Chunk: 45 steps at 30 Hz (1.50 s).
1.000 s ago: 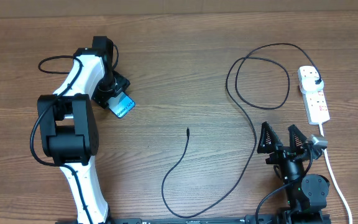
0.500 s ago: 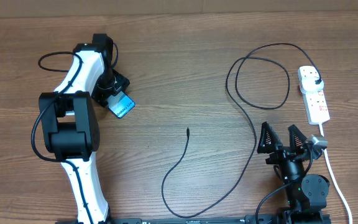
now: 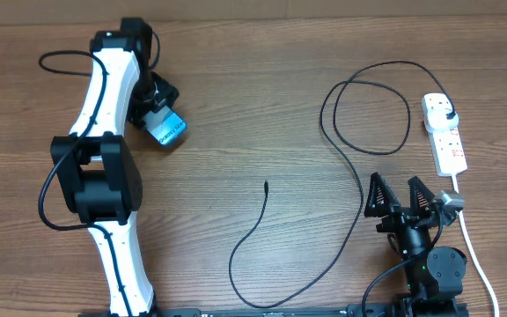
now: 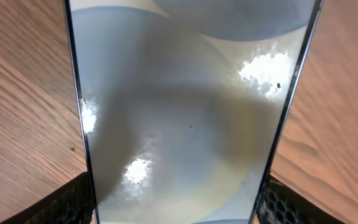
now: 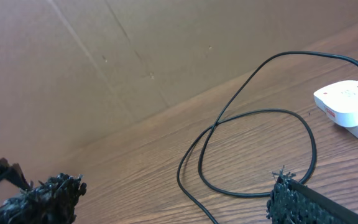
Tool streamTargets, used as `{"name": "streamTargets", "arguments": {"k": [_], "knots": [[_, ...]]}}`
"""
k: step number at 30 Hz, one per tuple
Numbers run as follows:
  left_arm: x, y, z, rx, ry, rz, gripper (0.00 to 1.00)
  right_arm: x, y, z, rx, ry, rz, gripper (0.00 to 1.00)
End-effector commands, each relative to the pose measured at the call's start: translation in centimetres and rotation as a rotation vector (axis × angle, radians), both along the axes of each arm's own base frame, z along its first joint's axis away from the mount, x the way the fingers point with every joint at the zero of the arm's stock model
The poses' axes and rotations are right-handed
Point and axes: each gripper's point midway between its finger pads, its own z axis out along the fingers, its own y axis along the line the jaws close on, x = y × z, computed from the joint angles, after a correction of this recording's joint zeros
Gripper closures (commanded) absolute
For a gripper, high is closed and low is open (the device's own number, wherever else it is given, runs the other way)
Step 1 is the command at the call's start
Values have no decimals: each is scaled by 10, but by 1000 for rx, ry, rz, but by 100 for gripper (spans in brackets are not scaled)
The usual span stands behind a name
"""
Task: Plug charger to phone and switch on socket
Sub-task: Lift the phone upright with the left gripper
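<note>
My left gripper [image 3: 154, 116] is shut on the phone [image 3: 167, 129], whose cyan-blue end sticks out at the upper left of the overhead view. In the left wrist view the phone [image 4: 185, 106] fills the frame between my two black fingers [image 4: 179, 208]. The charger, a thin black cable [image 3: 356, 180], loops from its plug in the socket [image 3: 444, 132] at the right edge to its free tip [image 3: 265, 184] mid-table. The cable loop [image 5: 253, 149] and the socket's end [image 5: 350, 102] show in the right wrist view. My right gripper [image 3: 400, 195] is open and empty, near the front right.
The socket's white cord [image 3: 472, 242] runs down the right edge beside my right arm. A thin black wire [image 3: 60, 60] loops off my left arm at the far left. A brown cardboard wall [image 5: 135, 56] stands behind the table.
My left gripper has moved toward the table's far edge and slightly left, carrying the phone with it. The right arm and the charger have not moved.
</note>
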Motion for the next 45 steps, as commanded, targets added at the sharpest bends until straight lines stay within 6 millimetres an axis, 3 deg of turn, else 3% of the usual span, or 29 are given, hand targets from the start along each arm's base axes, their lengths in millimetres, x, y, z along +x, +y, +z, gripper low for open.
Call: {"name": "streamTargets", "arguments": {"k": [1,11,16,22,32,45], "knots": [[15,-25,26,-139,-76,-63,96,0,1,-3,-6,0,6,0],[9,-90,63,-546,-62,-42,96,0,1,-3,-6,0,6,0],[-8,-125,90,-806,10,-27,96,0,1,-3,-6,0,6,0],[-22,-148,120,-1026,81,6,96,0,1,-3,-6,0,6,0],[-42,-154,134,-1098,206,85,96,0,1,-3,-6,0,6,0],[-43,-154,134,-1097,206,85,96,0,1,-3,-6,0,6,0]]}}
